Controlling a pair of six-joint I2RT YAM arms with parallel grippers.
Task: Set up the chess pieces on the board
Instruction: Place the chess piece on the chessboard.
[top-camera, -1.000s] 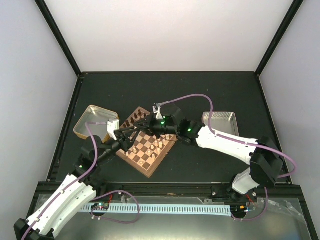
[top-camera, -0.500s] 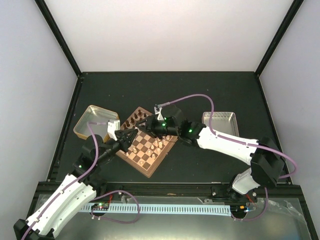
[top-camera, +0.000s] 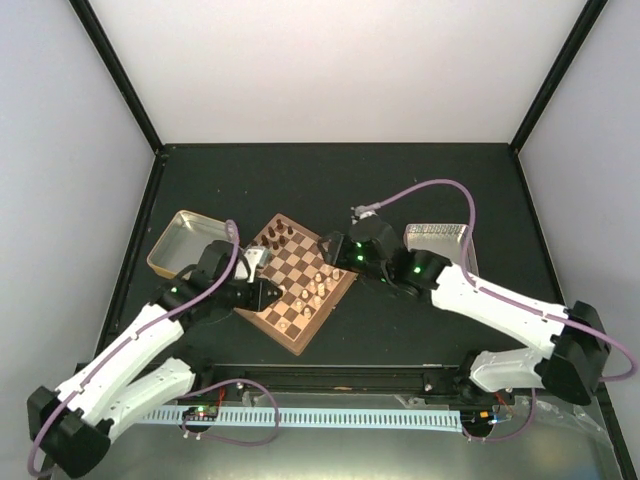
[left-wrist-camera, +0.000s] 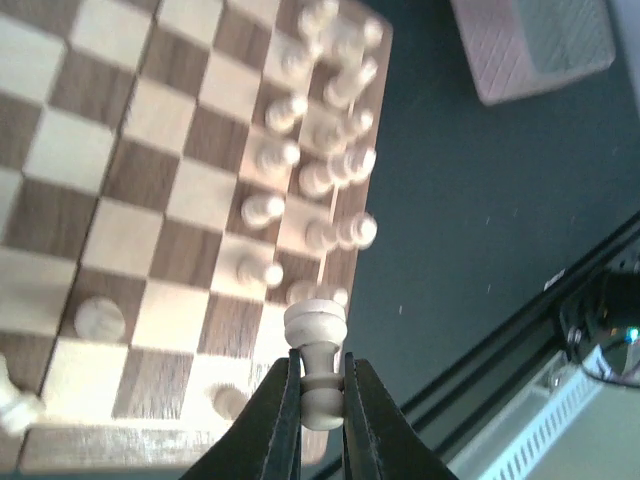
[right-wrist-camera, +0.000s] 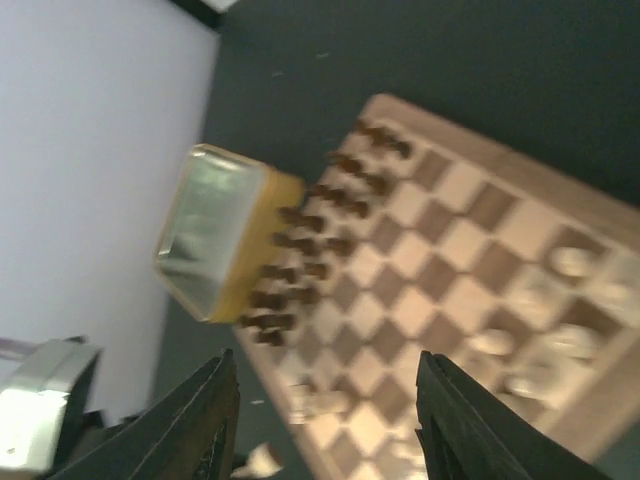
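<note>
1. Starting far left: gold-tan tray sits just beside the board, next to the edge where the dark pcs stand in two rows
2. Left gripper is pinched tight on a pale piece, held at the waist w/ head up, hanging over the board's inner part, left of the pale rows
3. Pale pcs crowd two rows along the side opposite the dark ones; some look bunched or off-centre, but blur makes it hard to say which
4. Step in hand, prob: set the held piece on a free sq in the pale rows. To do it well: come straight down, keep it upright, centre it on the sq, stay clear of close neighbours, release only once the base meets wood
5. Right gripper has jaws wide w/ nothing btwn them, hovering by the board's right corner; best kept out of the left arm's path
6. Pinkish tray far right, apart from the board
</note>
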